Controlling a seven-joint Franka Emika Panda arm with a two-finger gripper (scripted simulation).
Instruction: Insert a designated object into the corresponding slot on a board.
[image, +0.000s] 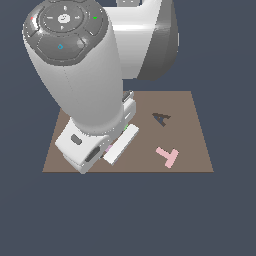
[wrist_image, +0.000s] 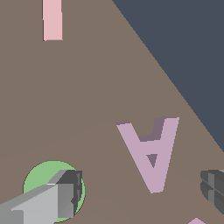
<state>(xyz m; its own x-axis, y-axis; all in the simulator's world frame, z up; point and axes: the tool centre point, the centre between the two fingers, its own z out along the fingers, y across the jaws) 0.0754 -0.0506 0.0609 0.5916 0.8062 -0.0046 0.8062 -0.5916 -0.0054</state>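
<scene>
In the wrist view the designated object, a flat light-purple A (wrist_image: 151, 151), lies on the brown board (wrist_image: 96, 87). My gripper (wrist_image: 138, 192) is open above it. One finger (wrist_image: 57, 201) hangs over a green disc and the other finger (wrist_image: 213, 186) sits near the board's edge, with the A's pointed end between them and nothing gripped. The slot (image: 161, 119), a dark A-shaped recess, shows in the exterior view toward the board's (image: 190, 130) far right. In that view the arm (image: 85, 90) hides the purple A.
A pink T (image: 167, 156) lies on the board in front of the slot; part of the pink T (wrist_image: 52, 19) shows in the wrist view. A green disc (wrist_image: 37, 177) lies under one finger. A light-purple corner (wrist_image: 195, 221) peeks in at the wrist frame's edge.
</scene>
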